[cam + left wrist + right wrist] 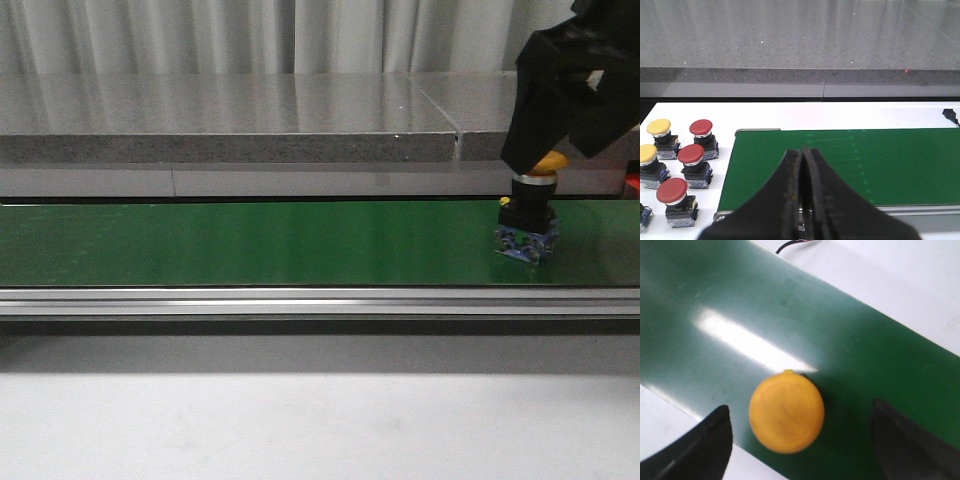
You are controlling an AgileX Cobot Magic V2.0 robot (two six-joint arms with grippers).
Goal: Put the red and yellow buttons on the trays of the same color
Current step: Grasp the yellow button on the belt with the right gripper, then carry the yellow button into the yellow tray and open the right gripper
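1. Fingers (705, 445) of my right gripper (805, 440) stand wide apart in the right wrist view, one dark tip at the lower left of the frame and the other at the lower right.
2. Between them, but touching neither, sits a yellow button (786, 412) on the green belt (790, 330); I look straight down on its round cap.
3. So my right gripper is released and holds nothing.
4. In the front view the same button (530, 215) stands upright at the right side of the frame, on the green belt (250, 240), with a black body and a blue base under the yellow cap.
5. My right gripper (565, 140) hangs just above it there, and its black body covers part of the cap.
6. My left gripper (802, 200) is clenched: in the left wrist view its two fingers (790, 195) press together at the bottom centre of the frame, with nothing between them.
7. At the left edge of that view, on the white surface (840, 115) beside the belt, more buttons stand in a group: three red buttons (691, 155) and two yellow buttons (658, 127).
8. A black cable end (951, 114) lies at the right edge of that frame.
9. No tray can be seen in any view, so I cannot tell where the trays are.
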